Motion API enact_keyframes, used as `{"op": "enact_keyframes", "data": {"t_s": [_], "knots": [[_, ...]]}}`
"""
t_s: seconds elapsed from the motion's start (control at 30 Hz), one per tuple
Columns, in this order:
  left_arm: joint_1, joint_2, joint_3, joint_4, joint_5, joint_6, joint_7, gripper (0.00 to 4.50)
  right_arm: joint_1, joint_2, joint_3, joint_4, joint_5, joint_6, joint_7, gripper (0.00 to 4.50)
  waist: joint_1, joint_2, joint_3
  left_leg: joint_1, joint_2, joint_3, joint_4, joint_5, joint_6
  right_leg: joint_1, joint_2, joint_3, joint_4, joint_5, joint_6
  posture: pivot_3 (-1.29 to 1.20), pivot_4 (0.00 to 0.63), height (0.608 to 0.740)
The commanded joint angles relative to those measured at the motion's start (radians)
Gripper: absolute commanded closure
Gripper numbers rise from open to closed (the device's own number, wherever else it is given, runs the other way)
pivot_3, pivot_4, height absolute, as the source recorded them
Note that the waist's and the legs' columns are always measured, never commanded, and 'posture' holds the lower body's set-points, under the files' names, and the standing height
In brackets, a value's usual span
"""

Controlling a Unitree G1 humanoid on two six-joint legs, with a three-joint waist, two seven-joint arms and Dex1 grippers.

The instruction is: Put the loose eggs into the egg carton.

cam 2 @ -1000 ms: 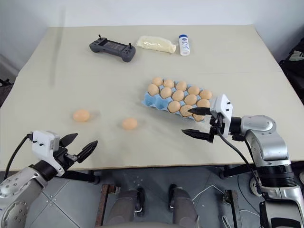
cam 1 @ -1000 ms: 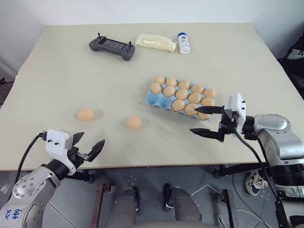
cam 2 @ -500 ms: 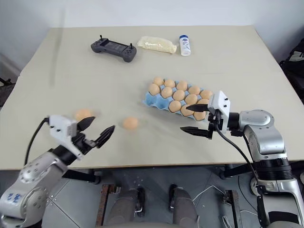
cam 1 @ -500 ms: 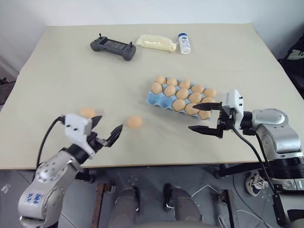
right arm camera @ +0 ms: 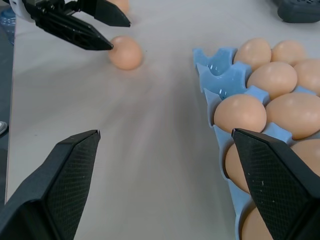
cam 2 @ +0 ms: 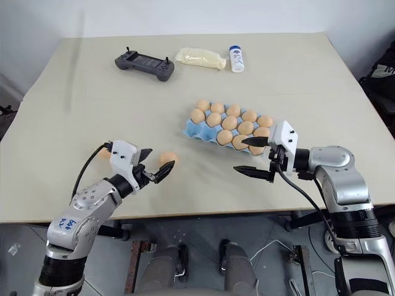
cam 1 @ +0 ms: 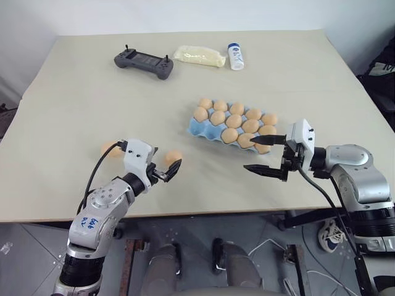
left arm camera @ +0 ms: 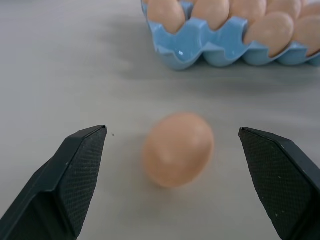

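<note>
1. Eggs: one loose egg lies on the table between the wide-spread fingers of the left gripper; another egg sits just behind that arm.
2. Blue egg carton, nearly full, stands to the right, open table between.
3. Right gripper hovers wide, empty, touching nothing, beside the carton's near end.
4. Far edge: grey controller, yellow packet, small white bottle.

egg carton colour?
Light blue. The egg carton shows it best in the left wrist view.
</note>
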Motion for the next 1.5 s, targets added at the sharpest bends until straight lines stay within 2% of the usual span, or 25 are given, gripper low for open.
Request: {"op": "enact_keyframes", "data": {"t_s": [0.03, 0.27, 0.53, 0.6, 0.73, 0.9, 1.07, 1.23, 1.5], "knots": [[-0.03, -0.005, -0.029, 0.022, 0.032, -0.027, -0.027, 0.0, 0.004, 0.0, -0.024, -0.043, 0.016, -0.008, -0.012, 0.08, 0.0, 0.0, 0.0, 0.0, 0.0, 0.0, 0.0, 0.0, 0.0, 0.0, 0.0, 0.0, 0.0, 0.0, 0.0, 0.0, 0.15, 0.74], [-0.065, -0.006, -0.075, 0.097, 0.104, -0.067, -0.055, 0.0, 0.01, 0.0, -0.025, -0.047, 0.016, -0.013, -0.023, 0.08, 0.0, 0.0, 0.0, 0.0, 0.001, 0.001, 0.002, 0.0, 0.001, -0.001, -0.002, 0.001, 0.001, 0.0, 0.001, 0.0, 0.15, 0.74], [-0.065, -0.026, -0.067, 0.094, 0.13, -0.069, -0.063, 2.54, 0.012, -0.002, -0.029, -0.043, 0.015, -0.019, -0.028, 0.0, 0.0, 0.0, 0.0, -0.001, 0.001, 0.002, 0.007, -0.003, 0.002, 0.0, -0.003, 0.002, 0.003, 0.001, 0.001, 0.0, 0.15, 0.74], [-0.065, -0.028, -0.063, 0.084, 0.132, -0.065, -0.061, 2.82, 0.011, -0.002, -0.03, -0.04, 0.015, -0.021, -0.029, 0.0, -0.001, 0.0, 0.0, -0.001, 0.001, 0.003, 0.008, -0.003, 0.002, 0.0, -0.003, 0.003, 0.003, 0.001, 0.002, 0.0, 0.15, 0.74], [-0.086, -0.044, -0.052, 0.061, 0.124, -0.056, -0.057, 2.89, 0.009, -0.002, -0.033, -0.033, 0.015, -0.027, -0.03, 0.0, 0.0, 0.0, 0.0, -0.001, 0.001, 0.005, 0.008, -0.004, 0.003, -0.001, -0.004, 0.004, 0.003, 0.002, 0.003, 0.0, 0.15, 0.74], [-0.167, -0.13, -0.07, 0.044, 0.106, -0.07, -0.049, 2.9, 0.007, 0.006, -0.052, -0.022, 0.031, -0.05, -0.028, 0.0, 0.002, 0.0, 0.0, -0.001, 0.0, 0.005, 0.009, -0.004, 0.004, 0.0, -0.004, 0.005, 0.002, 0.003, 0.005, 0.0, 0.15, 0.74], [-0.254, -0.207, -0.107, 0.137, 0.145, -0.124, -0.041, 2.9, 0.013, 0.01, -0.065, -0.033, 0.038, -0.056, -0.04, 0.0, 0.001, 0.0, 0.0, -0.001, -0.002, 0.01, 0.01, -0.004, 0.009, 0.0, -0.003, 0.01, 0.0, 0.006, 0.009, 0.0, 0.15, 0.74], [-0.376, -0.272, -0.131, 0.348, 0.185, -0.249, -0.055, 2.9, 0.037, 0.012, -0.08, -0.058, 0.045, -0.057, -0.061, 0.0, 0.001, -0.001, 0.0, -0.001, -0.002, 0.011, 0.011, -0.004, 0.01, 0.0, 0.001, 0.011, 0.0, 0.007, 0.01, 0.0, 0.15, 0.74], [-0.577, -0.328, -0.092, 0.749, 0.229, -0.465, -0.069, 2.9, 0.09, 0.007, -0.104, -0.108, 0.046, -0.046, -0.097, 0.0, 0.001, -0.001, 0.0, -0.001, -0.002, 0.012, 0.011, -0.004, 0.011, -0.001, 0.002, 0.012, -0.002, 0.008, 0.011, 0.0, 0.15, 0.74]]}}
